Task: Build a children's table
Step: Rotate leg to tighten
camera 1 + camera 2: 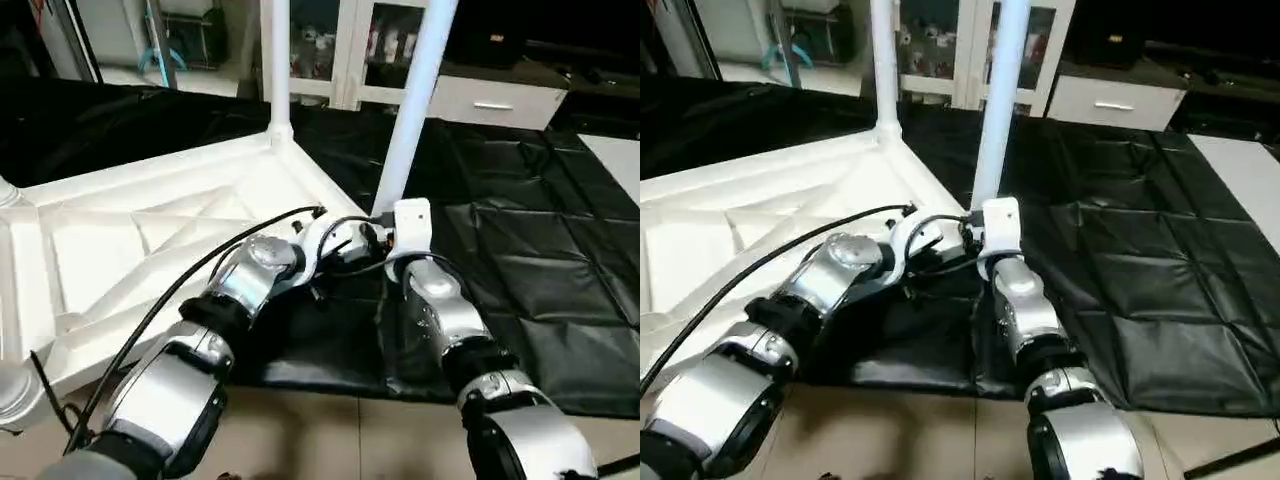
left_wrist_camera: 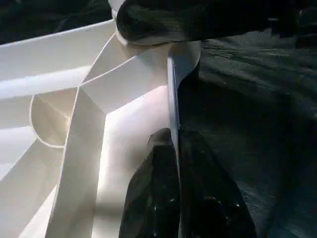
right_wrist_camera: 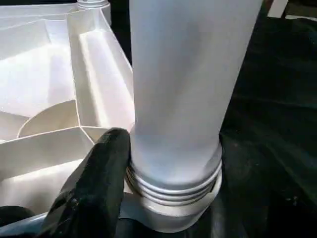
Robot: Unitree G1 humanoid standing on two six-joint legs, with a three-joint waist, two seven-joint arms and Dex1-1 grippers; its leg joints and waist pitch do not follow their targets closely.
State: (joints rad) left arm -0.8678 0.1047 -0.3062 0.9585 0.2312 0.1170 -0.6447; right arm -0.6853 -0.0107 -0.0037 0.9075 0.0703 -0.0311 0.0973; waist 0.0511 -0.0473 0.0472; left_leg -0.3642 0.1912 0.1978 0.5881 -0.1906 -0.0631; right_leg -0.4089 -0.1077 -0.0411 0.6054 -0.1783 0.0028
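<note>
Reaching forward from lower left, left gripper point(image 2: 173, 198), fingers pinched together on the rim of the upturned tabletop point(image 1: 150, 230) lying on black floor mat point(image 1: 520, 250). Rising upright from far corner socket, fitted leg point(image 1: 279, 60). Alongside, right gripper point(image 3: 148, 198), fingers spread around threaded base of second leg point(image 1: 410, 110) at near corner. Behind, white cabinet point(image 1: 350, 50).

Your tabletop point(image 1: 760, 230) lies underside up on the black mat point(image 1: 1140, 250), one leg point(image 1: 883, 60) upright in its far corner. Both your silver forearms meet at a second leg point(image 1: 1000, 100), standing tilted at the near corner.
</note>
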